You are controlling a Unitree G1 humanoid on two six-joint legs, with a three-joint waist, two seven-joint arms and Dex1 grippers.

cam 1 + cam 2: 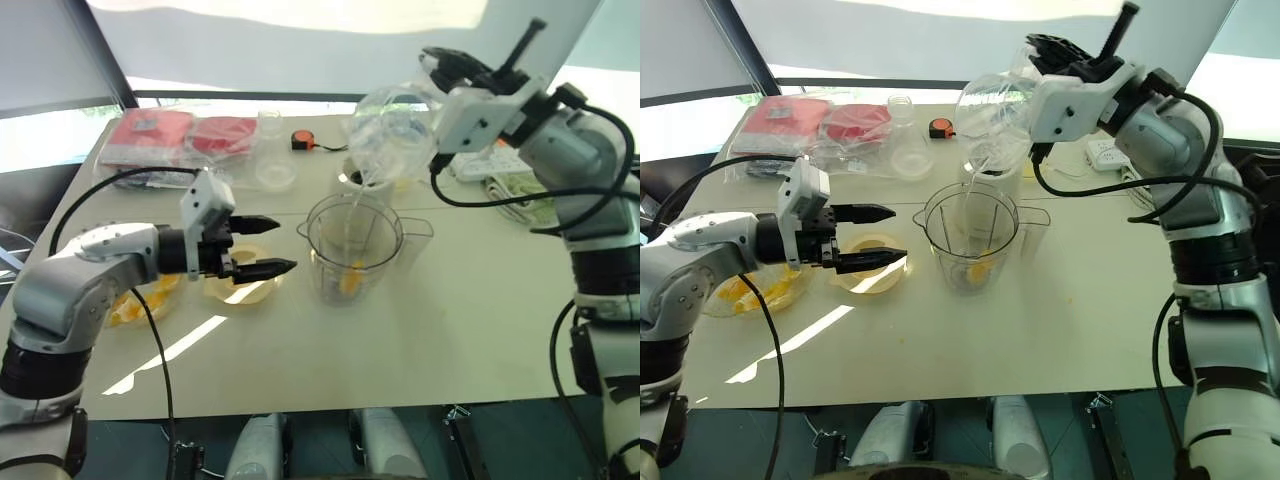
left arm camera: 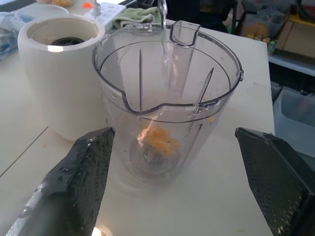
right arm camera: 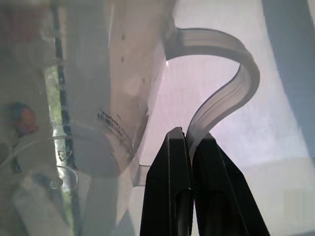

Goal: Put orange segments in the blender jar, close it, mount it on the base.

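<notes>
Your left pincer (image 1: 282, 246) stands spread and empty, with the tall clear plastic blender jar (image 1: 352, 250) just ahead of its tips and yellow-orange segments (image 2: 158, 141) already lying at the jar's bottom. Just behind the jar sits the squat cream-white base (image 2: 59, 83), unmounted. Your right pincer (image 3: 191, 142), pressed together on the handle of a clear plastic jug (image 1: 393, 132), tips water into the jar. I judge closing and mounting remain. The left wrist view shows you the black coupling; the right wrist view, the handle pinch.
</notes>
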